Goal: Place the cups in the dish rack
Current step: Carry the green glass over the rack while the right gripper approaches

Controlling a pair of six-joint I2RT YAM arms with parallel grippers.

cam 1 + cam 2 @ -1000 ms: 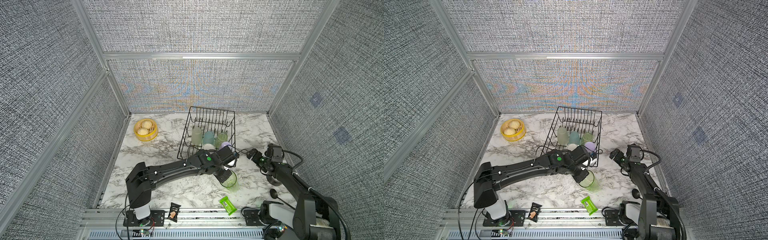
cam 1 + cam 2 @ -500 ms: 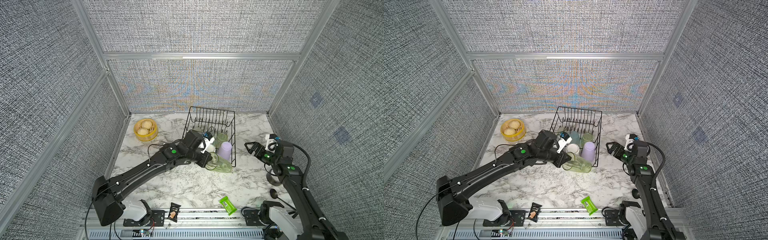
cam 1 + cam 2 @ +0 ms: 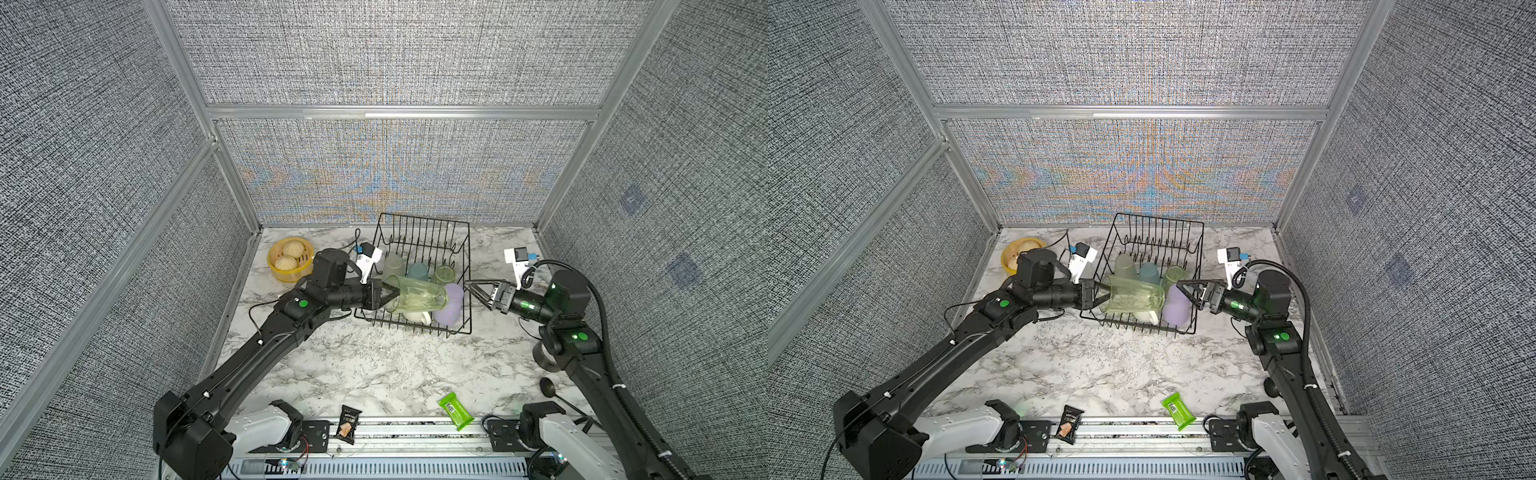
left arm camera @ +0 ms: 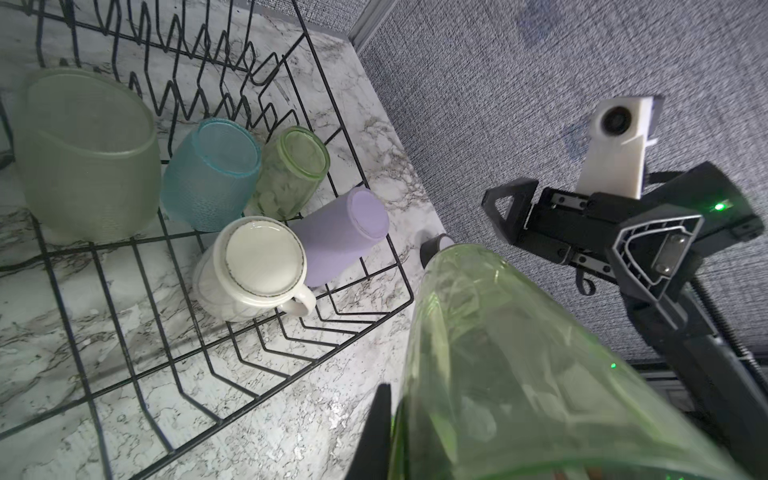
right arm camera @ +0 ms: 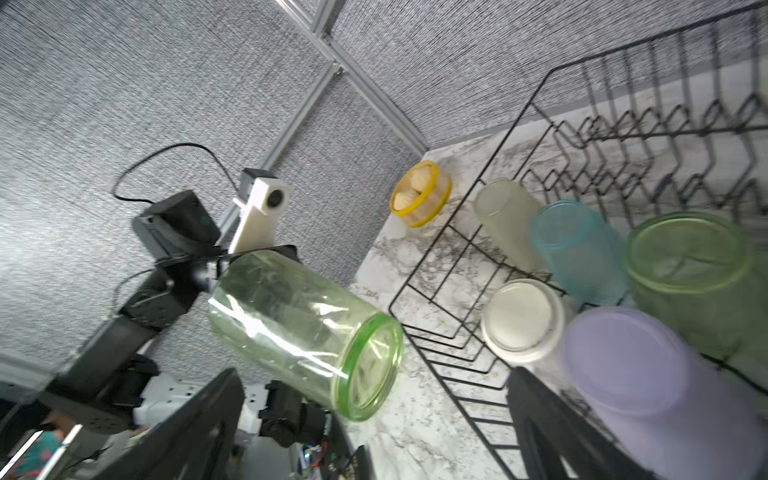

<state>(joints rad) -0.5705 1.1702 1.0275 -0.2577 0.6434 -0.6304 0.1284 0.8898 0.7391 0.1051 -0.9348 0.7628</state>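
The left gripper (image 3: 392, 293) is clamped on the rim of a clear green tumbler (image 3: 419, 295), which juts sideways from its jaws, base toward the right gripper (image 3: 474, 294), whose jaws stand wide and empty just beyond that base. Beneath the held tumbler, in the dish rack (image 3: 468, 266), sit five cups bottoms up: frosted cup (image 4: 83, 153), teal cup (image 4: 212, 174), small green tumbler (image 4: 291, 170), white mug (image 4: 257, 266) and lavender cup (image 4: 345, 232), the last nearest the open jaws. The tumbler seems clear of the lavender cup, though from above that is hard to tell.
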